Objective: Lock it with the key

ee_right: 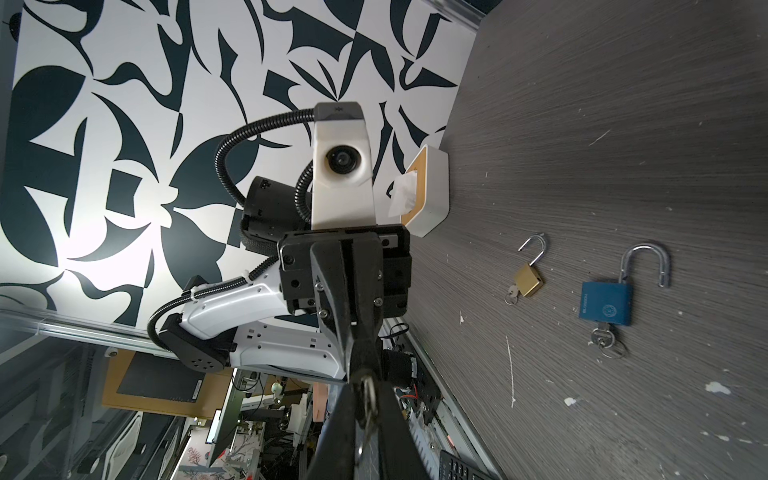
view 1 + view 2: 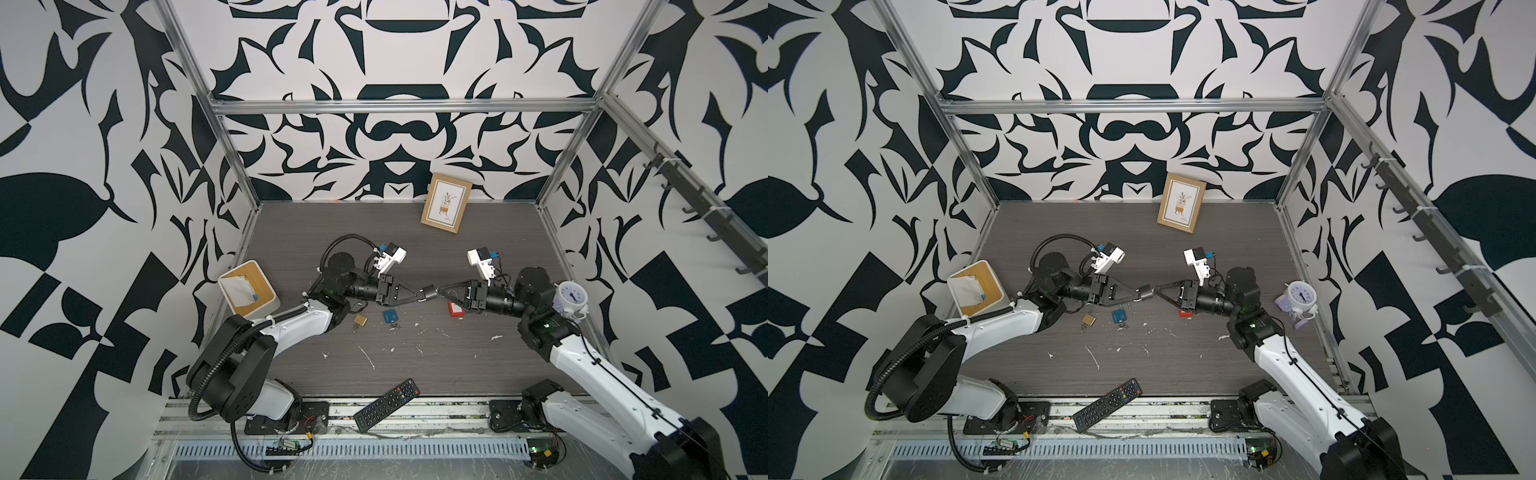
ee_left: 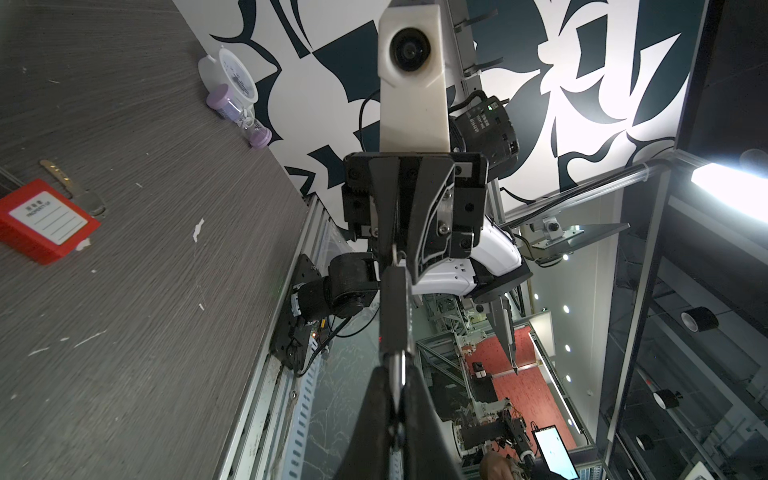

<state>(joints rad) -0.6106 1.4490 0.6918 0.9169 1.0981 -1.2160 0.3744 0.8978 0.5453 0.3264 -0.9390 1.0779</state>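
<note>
A small black padlock (image 2: 428,292) (image 2: 1144,292) hangs in the air over the middle of the table, between my two grippers. My left gripper (image 2: 421,296) (image 3: 397,401) is shut on its silver shackle (image 3: 397,372), and the black body (image 3: 394,311) points away from the wrist camera. From the other side my right gripper (image 2: 439,291) (image 1: 368,401) meets it, tip to tip. A key (image 1: 368,395) with its ring sits pinched between the right fingers, at the lock's end. The keyhole itself is hidden.
On the table under the grippers lie an open brass padlock (image 2: 360,320), an open blue padlock (image 2: 390,316) with keys in it, and a red padlock (image 2: 456,309). Around stand a tissue box (image 2: 248,289), a picture frame (image 2: 446,203), a clock (image 2: 572,296) and a remote (image 2: 386,405).
</note>
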